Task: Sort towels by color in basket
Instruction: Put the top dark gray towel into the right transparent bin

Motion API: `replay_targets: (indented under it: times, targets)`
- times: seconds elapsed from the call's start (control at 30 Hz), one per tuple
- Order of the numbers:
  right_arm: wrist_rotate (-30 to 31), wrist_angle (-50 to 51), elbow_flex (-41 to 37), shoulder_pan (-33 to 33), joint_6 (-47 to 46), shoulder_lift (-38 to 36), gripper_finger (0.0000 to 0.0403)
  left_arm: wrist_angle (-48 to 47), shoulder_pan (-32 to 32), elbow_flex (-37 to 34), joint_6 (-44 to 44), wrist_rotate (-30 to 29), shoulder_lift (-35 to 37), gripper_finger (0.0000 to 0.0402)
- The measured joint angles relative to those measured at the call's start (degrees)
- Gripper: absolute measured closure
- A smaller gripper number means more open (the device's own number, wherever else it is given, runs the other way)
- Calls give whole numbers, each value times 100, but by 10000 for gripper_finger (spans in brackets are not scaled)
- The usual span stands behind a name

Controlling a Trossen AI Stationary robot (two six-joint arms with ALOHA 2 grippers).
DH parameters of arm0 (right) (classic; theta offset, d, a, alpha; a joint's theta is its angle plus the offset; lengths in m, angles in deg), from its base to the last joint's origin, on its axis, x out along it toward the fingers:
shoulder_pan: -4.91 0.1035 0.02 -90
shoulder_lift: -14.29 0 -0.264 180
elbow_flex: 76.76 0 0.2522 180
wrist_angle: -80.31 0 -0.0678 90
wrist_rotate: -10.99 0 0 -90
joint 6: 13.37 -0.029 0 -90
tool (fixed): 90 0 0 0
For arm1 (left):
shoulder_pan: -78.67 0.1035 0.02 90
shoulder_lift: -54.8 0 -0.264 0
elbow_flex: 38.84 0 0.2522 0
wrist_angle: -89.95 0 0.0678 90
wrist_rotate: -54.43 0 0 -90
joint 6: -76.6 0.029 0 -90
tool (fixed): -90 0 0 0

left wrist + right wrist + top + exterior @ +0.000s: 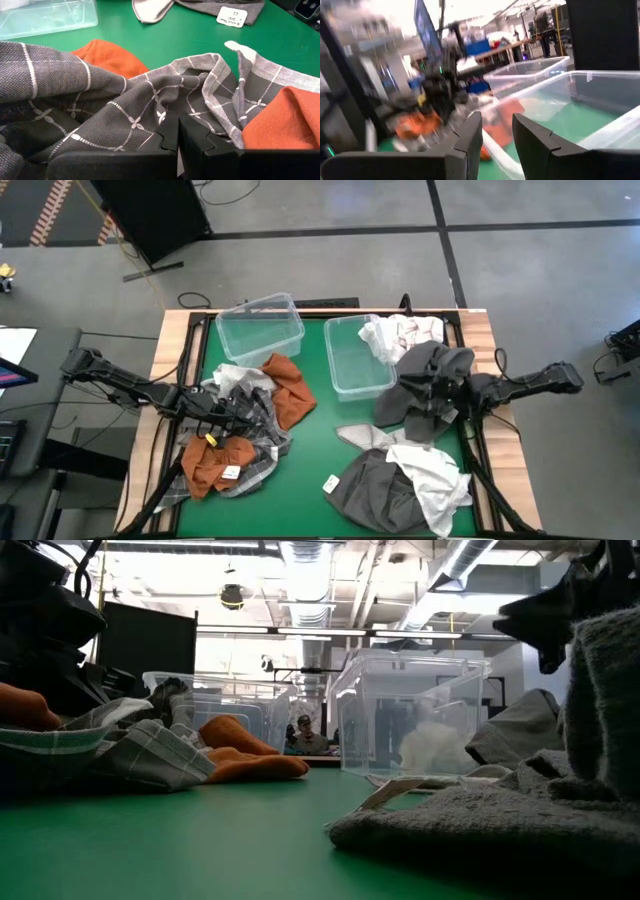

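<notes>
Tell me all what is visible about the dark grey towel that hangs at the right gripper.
The dark grey towel is a soft, thick cloth, crumpled and bunched, at the right gripper, whose fingers are part open with nothing between them. It hangs beside the right clear bin, at the bin's near right corner. In the low view it drapes down as a fuzzy grey column. Its lower folds seem to reach the grey and white towels lying below.
</notes>
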Motion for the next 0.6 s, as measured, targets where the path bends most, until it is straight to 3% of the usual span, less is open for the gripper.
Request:
replay_targets:
  times: [0.27,0.6]
  targets:
    - [-62,-1223,3,-127,-253,-2,265,2,1,0,0,-1,0,401]
    - [-79,-1226,168,-127,-131,0,265,427,1,-1,597,-36,5,401]
